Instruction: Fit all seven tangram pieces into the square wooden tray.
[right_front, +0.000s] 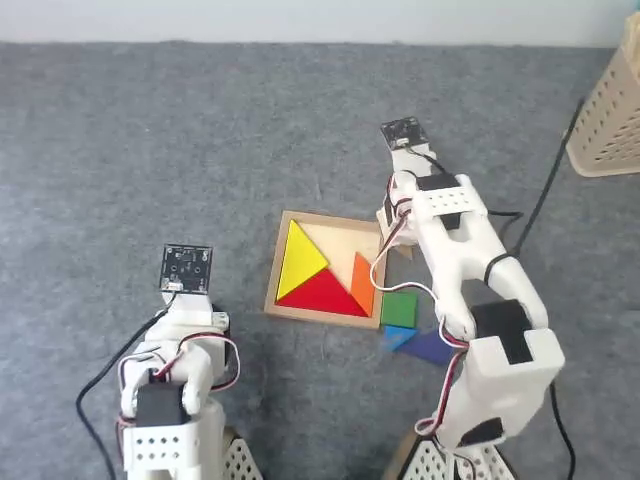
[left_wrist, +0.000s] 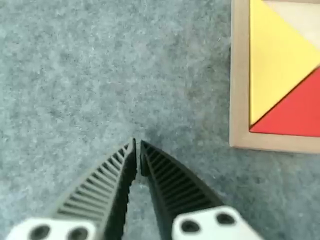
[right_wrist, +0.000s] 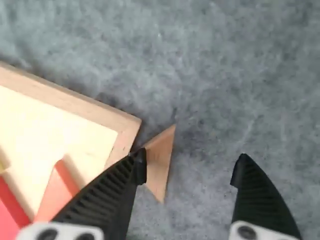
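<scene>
The square wooden tray (right_front: 330, 219) lies near the middle of the high view on the grey felt-covered table (right_front: 150, 130). Inside it, a large yellow triangle (right_front: 298, 262) sits against the left rim and a large red triangle (right_front: 325, 293) lies along the lower rim. An orange piece (right_front: 362, 285) is by the right rim, and the upper right of the tray floor is bare pale wood.

Just outside the tray's lower right corner, a green square (right_front: 399, 309), a blue triangle (right_front: 398, 337) and a purple piece (right_front: 432, 347) lie close together, partly under the right arm.

The right pincer (right_wrist: 192, 165) is spread wide at the tray's upper right corner. It is over a small plain-wood triangle (right_wrist: 161, 165) that lies on the felt just beside the outer rim. One fingertip overlaps the triangle's tray-side edge; the other stands over bare felt, well clear.

The left pincer (left_wrist: 137, 146) is closed tip to tip on nothing, over open felt apart from the tray's left rim.

Broad free felt spans the top and upper left of the frame. A beige woven basket (right_front: 610, 110) stands at the upper right edge.
</scene>
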